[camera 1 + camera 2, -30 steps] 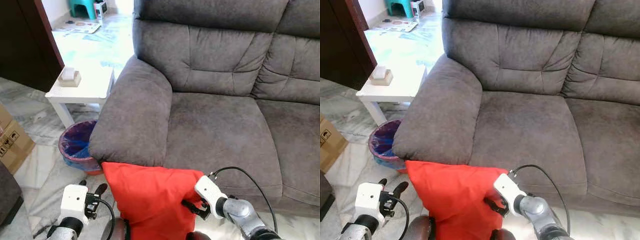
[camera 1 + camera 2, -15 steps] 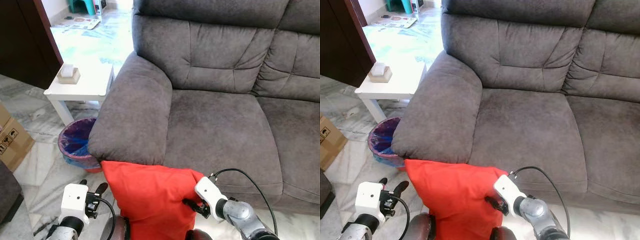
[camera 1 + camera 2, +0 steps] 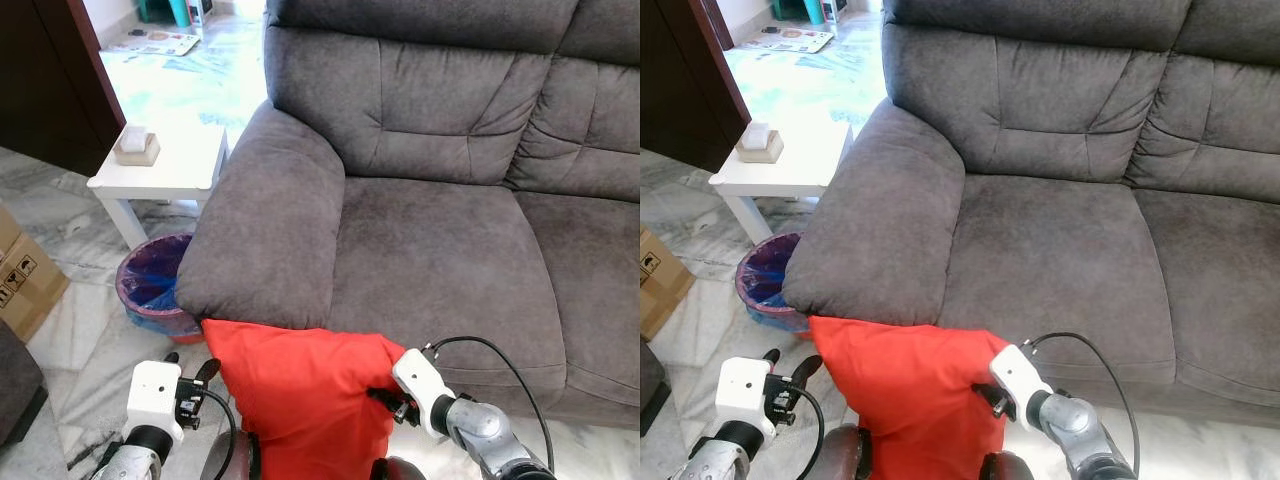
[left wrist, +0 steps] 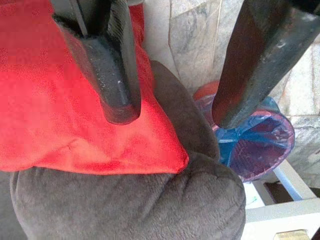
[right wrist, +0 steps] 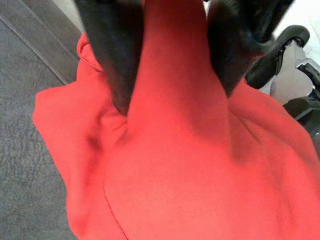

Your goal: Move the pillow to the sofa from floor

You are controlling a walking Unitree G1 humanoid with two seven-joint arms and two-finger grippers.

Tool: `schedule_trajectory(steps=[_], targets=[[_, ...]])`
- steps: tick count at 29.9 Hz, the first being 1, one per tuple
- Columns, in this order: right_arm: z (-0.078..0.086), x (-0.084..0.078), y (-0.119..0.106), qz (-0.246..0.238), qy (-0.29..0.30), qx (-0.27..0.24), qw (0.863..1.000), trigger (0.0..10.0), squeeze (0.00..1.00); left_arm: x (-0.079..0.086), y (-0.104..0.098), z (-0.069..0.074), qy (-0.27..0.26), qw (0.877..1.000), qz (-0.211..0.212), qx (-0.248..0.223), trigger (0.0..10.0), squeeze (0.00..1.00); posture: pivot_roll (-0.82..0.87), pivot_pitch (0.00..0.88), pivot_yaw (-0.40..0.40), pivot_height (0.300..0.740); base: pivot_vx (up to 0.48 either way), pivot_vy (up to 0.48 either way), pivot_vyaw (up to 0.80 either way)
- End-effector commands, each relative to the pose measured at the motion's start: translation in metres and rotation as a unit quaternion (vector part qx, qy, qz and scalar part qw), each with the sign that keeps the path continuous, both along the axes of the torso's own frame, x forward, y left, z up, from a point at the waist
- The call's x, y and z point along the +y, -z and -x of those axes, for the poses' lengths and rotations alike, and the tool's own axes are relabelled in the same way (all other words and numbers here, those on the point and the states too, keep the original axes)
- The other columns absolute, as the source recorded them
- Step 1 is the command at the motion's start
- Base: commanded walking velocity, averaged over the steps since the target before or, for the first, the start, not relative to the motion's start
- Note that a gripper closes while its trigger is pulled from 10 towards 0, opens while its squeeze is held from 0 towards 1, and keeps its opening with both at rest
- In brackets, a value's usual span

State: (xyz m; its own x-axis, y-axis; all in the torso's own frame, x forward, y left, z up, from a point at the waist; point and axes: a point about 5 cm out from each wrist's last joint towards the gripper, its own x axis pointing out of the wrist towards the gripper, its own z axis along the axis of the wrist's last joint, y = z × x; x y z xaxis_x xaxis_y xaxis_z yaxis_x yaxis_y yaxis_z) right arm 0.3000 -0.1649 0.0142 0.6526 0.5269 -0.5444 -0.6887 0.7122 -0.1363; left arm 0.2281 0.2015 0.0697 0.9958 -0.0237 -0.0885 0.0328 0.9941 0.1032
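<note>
The red pillow hangs in front of the grey sofa, its upper edge touching the underside of the sofa's front armrest and the front of the seat cushion. The right tool pinches a fold of the pillow's fabric at its right edge; in the right wrist view the two black fingers squeeze a ridge of red cloth between them. The left tool sits just beside the pillow's left edge with its fingers spread; in the left wrist view one finger lies over the red fabric and the other stands apart, over the floor. A purple bin with a blue liner stands on the marble floor beside the armrest, below a small white worktop carrying a little box
</note>
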Motion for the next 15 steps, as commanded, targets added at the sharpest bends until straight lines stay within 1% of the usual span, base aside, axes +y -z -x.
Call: schedule_trajectory(steps=[1, 2, 6, 8, 11, 15], targets=[[0.003, 0.001, 0.003, -0.006, 0.003, 0.006, 1.0, 0.0, 0.0, 0.002, 0.007, 0.004, -0.006, 1.0, 0.01, 0.012, 10.0, 0.0, 0.15, 0.157, -0.031, 0.608, 0.0, 0.0, 0.0], [0.002, 0.0, 0.003, -0.004, 0.008, 0.006, 1.0, 0.0, 0.0, 0.002, 0.007, 0.003, -0.005, 1.0, 0.012, 0.011, 10.0, 0.0, 0.15, 0.155, -0.029, 0.608, 0.0, 0.0, 0.4], [0.003, 0.001, 0.004, -0.007, 0.014, 0.008, 1.0, 0.0, 0.0, 0.0, 0.007, 0.002, -0.001, 1.0, 0.014, 0.011, 10.0, 0.0, 0.14, 0.149, -0.025, 0.608, 0.0, 0.0, 0.0], [0.003, 0.006, 0.003, -0.025, 0.008, 0.003, 1.0, 0.0, 0.0, 0.001, 0.007, 0.0, -0.001, 1.0, 0.014, 0.011, 10.0, 0.0, 0.13, 0.143, -0.019, 0.608, 0.0, 0.0, 0.0], [0.003, 0.013, 0.001, -0.039, -0.003, -0.007, 0.999, 0.0, 0.0, 0.0, 0.007, -0.002, 0.002, 1.0, 0.016, 0.01, 10.0, 0.0, 0.11, 0.135, -0.016, 0.608, 0.0, 0.0, 0.0], [0.004, 0.014, 0.002, -0.053, 0.003, -0.011, 0.999, 0.0, 0.0, -0.003, 0.009, -0.005, 0.008, 1.0, 0.019, 0.011, 10.0, 0.0, 0.09, 0.124, -0.007, 0.608, 0.0, 0.0, 0.0]])
